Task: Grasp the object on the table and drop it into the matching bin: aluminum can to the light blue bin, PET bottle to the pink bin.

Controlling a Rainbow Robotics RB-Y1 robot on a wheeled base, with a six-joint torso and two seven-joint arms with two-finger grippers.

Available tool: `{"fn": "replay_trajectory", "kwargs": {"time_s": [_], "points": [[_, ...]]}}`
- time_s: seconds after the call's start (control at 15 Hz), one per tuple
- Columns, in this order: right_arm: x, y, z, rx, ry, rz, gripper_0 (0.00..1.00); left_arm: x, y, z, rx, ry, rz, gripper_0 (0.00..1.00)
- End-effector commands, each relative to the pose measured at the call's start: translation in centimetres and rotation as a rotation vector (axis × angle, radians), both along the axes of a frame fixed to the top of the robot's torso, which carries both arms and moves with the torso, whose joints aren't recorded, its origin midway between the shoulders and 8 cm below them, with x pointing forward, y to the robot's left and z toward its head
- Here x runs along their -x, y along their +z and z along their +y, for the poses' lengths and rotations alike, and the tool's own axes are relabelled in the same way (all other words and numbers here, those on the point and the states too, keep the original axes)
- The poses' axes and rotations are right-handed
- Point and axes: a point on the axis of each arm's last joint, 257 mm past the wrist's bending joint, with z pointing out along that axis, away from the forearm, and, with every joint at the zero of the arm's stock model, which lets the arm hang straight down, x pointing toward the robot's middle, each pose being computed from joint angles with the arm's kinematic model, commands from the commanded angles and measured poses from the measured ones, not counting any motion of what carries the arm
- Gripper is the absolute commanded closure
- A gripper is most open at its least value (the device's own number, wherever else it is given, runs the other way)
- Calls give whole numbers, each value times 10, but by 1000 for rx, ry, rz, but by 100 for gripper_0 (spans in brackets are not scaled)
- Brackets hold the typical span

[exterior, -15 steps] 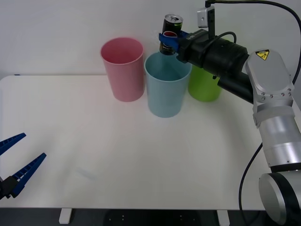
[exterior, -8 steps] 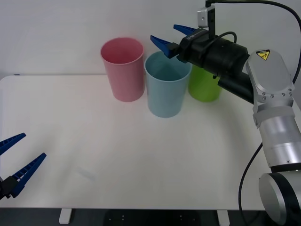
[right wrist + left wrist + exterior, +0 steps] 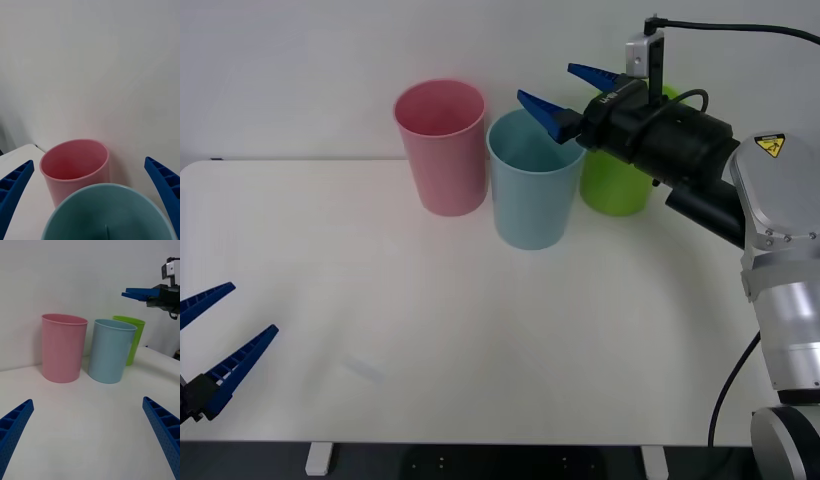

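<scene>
White table (image 3: 430, 330): three bins. Right pincer (image 3: 568, 88) apart above light blue bin (image 3: 530, 195); left pincer (image 3: 215, 340) apart.

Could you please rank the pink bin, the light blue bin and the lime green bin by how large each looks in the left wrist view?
1. Pink bin and light blue bin: these look about alike, so I won't separate them.
2. Lime green bin: looks smallest, but it stands farther back and is partly hidden behind the blue one.

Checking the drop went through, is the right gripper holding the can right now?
No, the right gripper is open and empty above the light blue bin.
</scene>
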Motion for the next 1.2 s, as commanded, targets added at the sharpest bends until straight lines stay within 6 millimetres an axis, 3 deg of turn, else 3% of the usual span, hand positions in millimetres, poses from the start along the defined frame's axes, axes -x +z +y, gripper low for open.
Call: {"fn": "replay_trajectory", "kwargs": {"time_s": [0.07,0.53,1.2], "points": [[20,-6,-16,11,10,-12,0,0,0,0,0,0,0,0],[93,-39,-63,48,12,-21,0,0,0,0,0,0,0,0],[176,-117,-140,248,-90,-71,0,0,0,0,0,0,0,0]]}}
